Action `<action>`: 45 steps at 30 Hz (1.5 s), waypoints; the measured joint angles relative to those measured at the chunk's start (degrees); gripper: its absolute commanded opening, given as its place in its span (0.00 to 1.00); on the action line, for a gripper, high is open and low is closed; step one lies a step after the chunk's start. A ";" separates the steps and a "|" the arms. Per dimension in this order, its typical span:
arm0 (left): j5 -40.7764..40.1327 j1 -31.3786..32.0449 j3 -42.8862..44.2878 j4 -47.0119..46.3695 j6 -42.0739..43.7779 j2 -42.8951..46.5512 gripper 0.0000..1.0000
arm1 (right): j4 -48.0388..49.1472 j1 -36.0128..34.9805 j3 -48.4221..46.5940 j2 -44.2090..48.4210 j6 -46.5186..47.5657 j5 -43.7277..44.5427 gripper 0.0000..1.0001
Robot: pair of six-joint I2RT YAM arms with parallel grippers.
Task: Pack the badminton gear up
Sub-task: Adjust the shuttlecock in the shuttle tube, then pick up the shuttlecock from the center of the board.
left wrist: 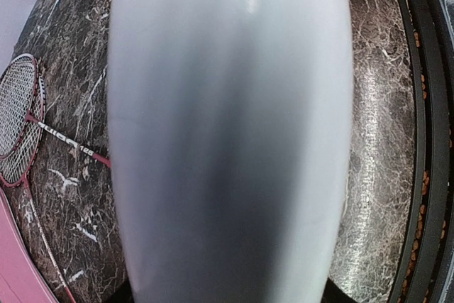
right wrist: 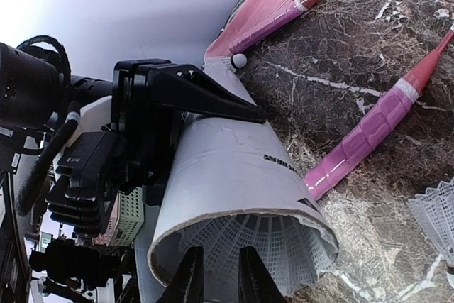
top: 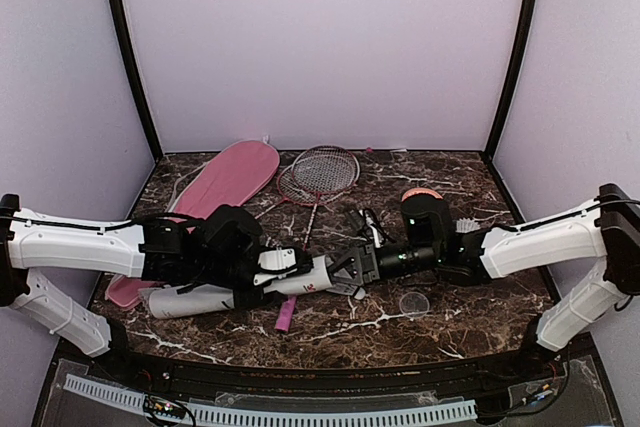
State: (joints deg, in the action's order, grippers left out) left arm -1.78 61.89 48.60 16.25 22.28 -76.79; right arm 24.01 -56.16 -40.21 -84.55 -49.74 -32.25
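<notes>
Where the marble table (top: 470,332) comes closest to the arm bases, I see one pink racket handle (top: 285,315) poking out from under the tube. A small clear round lid (top: 414,302) lies flat just beside the right arm.

Just behind those, the white tube (top: 190,299) lies level across the middle of the table, its open mouth pointing toward the right side. My left gripper (top: 268,272) is clamped round the tube's body. On the left wrist feed the tube's wall fills nearly the whole picture, and the right wrist feed shows a black finger pressed along its side.

My right gripper (right wrist: 220,252) sits right at the tube's mouth, its two fingers drawn close with only a narrow slit between them. A shuttlecock (right wrist: 248,235) is inside the mouth, white skirt facing out, directly behind those fingers. I cannot tell whether they pinch its rim or merely stand in front of it. Another shuttlecock (right wrist: 436,211) lies loose on the marble to one side of the tube, apart from it.

Farther back, the two red-framed rackets (top: 322,169) lie with their heads overlapping, shafts running toward me under the arms. Beside them to the left, the pink bag (top: 235,172) stretches from near the far wall down toward the left arm, flat on the table.
</notes>
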 measured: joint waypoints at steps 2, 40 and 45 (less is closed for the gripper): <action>0.00 0.04 0.00 -0.07 0.00 0.00 0.56 | 0.04 0.02 -0.02 0.00 -0.02 0.02 0.19; -0.85 0.61 0.00 -1.36 -0.02 0.52 0.56 | -60.52 31.93 -13.07 14.58 14.29 48.17 0.64; -0.87 0.66 0.00 -1.38 -0.02 0.52 0.56 | -55.56 42.73 -14.38 8.90 21.68 41.79 0.66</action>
State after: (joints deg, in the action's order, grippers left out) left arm -2.66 62.54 48.60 14.87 22.26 -76.27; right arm -31.55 -13.43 -54.59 -75.66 -28.05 9.54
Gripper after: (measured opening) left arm 0.564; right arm 0.648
